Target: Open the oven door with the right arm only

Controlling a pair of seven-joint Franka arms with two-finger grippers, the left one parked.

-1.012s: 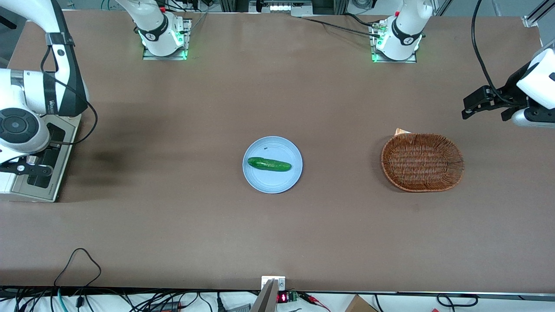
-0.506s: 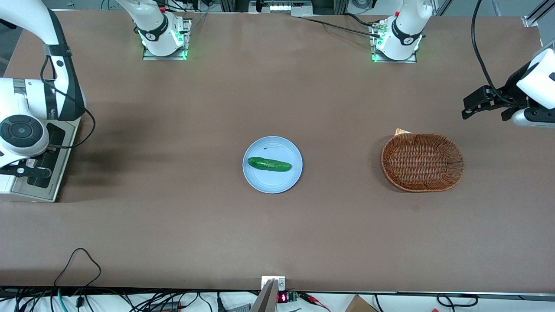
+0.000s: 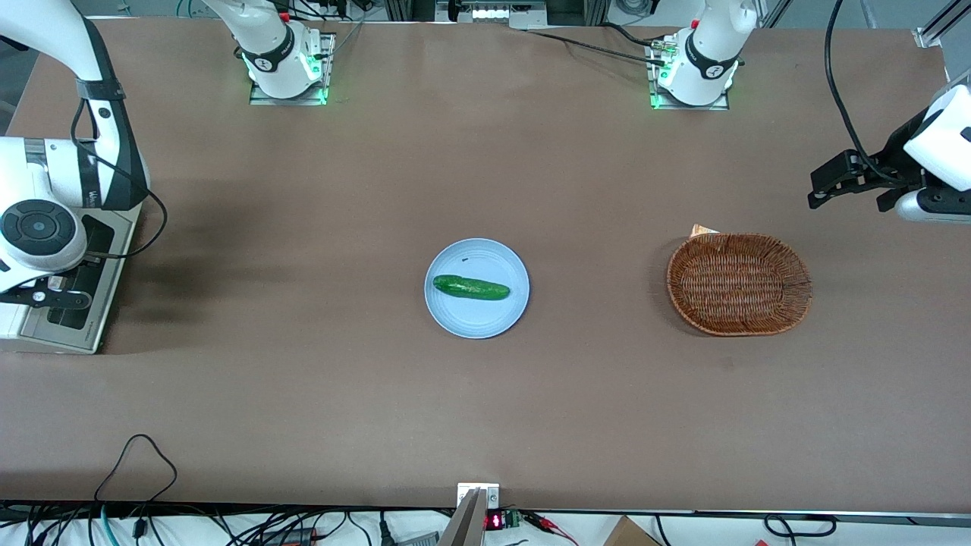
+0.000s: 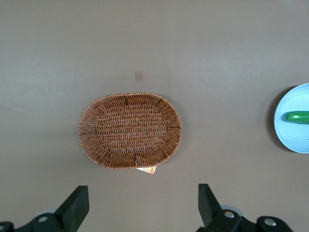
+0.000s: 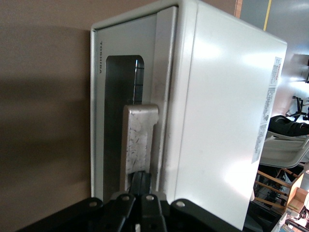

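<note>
At the working arm's end of the bench, the right arm [image 3: 45, 189] hangs over the white oven [image 5: 227, 111], its pincer [image 5: 141, 186] pinched together at the oven door [image 5: 116, 121] handle [image 5: 139, 140].

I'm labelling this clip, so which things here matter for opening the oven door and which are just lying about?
For the job: oven door, its bar handle, the white oven, the right arm, its gripper at the handle.
Lying about: blue plate, cucumber on it, wicker basket.
</note>
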